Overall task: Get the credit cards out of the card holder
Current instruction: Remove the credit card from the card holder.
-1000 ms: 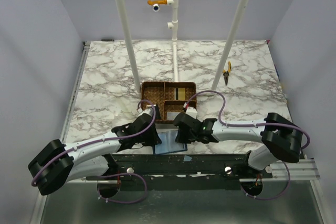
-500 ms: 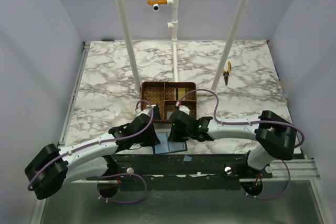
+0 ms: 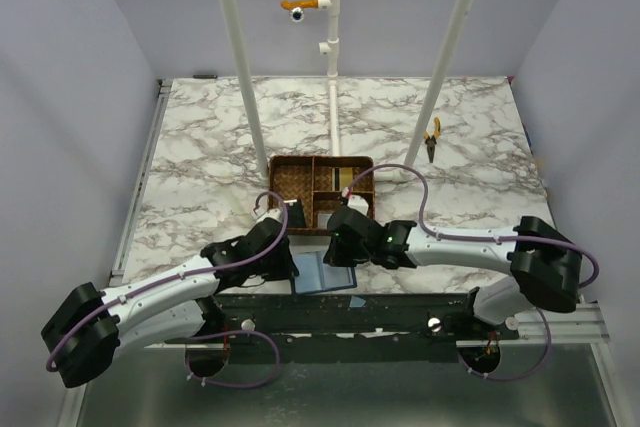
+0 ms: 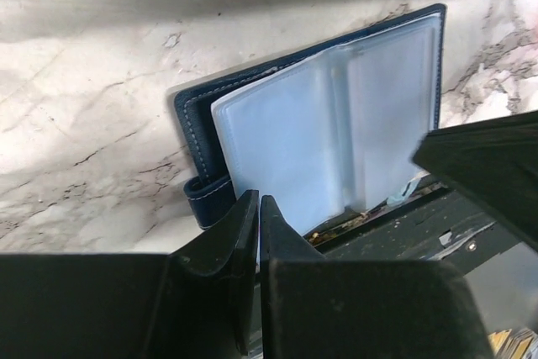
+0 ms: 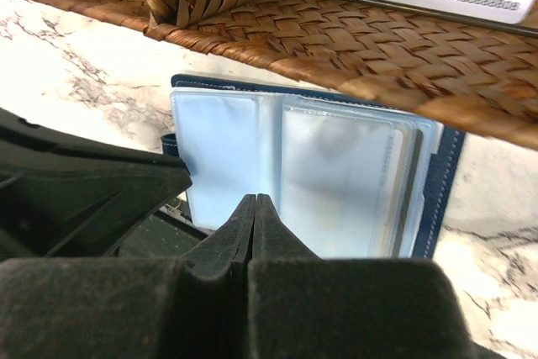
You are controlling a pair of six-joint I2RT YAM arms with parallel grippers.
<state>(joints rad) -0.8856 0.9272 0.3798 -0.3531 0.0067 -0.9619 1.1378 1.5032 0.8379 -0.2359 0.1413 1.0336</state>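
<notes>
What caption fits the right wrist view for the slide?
Shut right gripper over the open navy card holder, wicker tray just beyond it.

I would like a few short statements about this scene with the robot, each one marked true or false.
1. The card holder lies open. True.
2. It sits inside the wicker tray. False: it lies on the table, just outside the tray.
3. The left hand is wide open. False: its fingers are shut.
4. The right hand is shut. True.
5. Pliers lie on the table's far right part. True.
</notes>
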